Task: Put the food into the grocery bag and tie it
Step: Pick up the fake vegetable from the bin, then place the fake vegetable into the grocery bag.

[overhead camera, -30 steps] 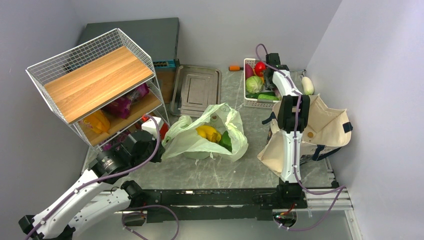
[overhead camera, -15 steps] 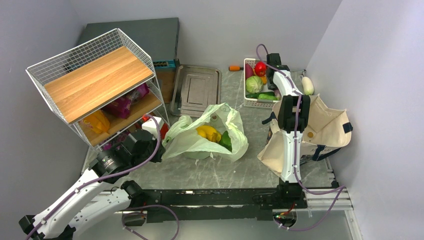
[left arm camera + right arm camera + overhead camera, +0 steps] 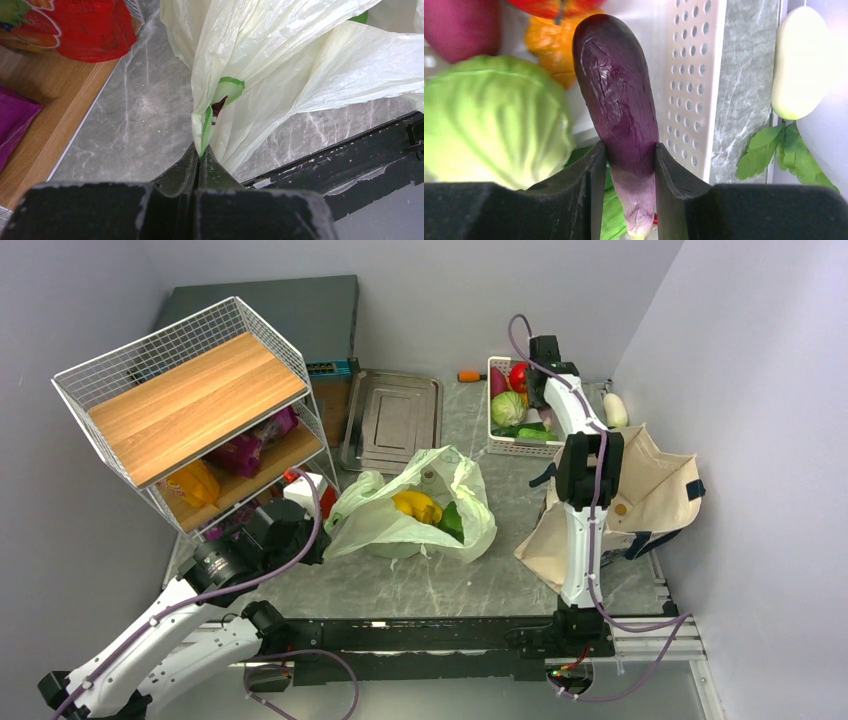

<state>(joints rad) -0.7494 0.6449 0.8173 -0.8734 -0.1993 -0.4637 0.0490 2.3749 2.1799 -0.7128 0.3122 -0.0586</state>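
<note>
Right wrist cam: I saw the R pincer (image 3: 628,156) clamped on a purple eggplant (image 3: 616,85). Both fingers pressed on its narrow stem end, and the fat end pointed straight ahead of the tips. Left of the fingers sat a green cabbage (image 3: 489,125). Ahead-left were an orange veg (image 3: 549,45) and a dark red-purple one (image 3: 459,25). Just right of the eggplant ran the perforated wall of the white basket (image 3: 689,75). Further right I saw marble table (image 3: 744,75), a pale oval veg (image 3: 799,60) and some green leaves (image 3: 774,155). Couldn't tell whether the eggplant touched the basket floor.

Left wrist cam: the L pincer (image 3: 200,152) was shut tight on a pinched edge of the grocery bag (image 3: 280,75). The thin pale-green film fanned up and to the right from the tips. Ahead-left stood a red carton (image 3: 85,25) next to a wooden shelf board (image 3: 50,115), w/ a purple packet (image 3: 12,120) at far left.

Top cam: the bag lay open btwn the two arms, its near-left edge at the L pincer. Inside were yellow bananas (image 3: 417,505) and a glossy green fruit (image 3: 452,523). The R pincer was well apart from the bag, over the basket at back right. A beige canvas tote (image 3: 650,480) lay on the near side of that pincer, beside the R arm. A wire rack (image 3: 180,390) stood behind the L pincer, and a metal tray (image 3: 393,420) lay beyond the bag.
</note>
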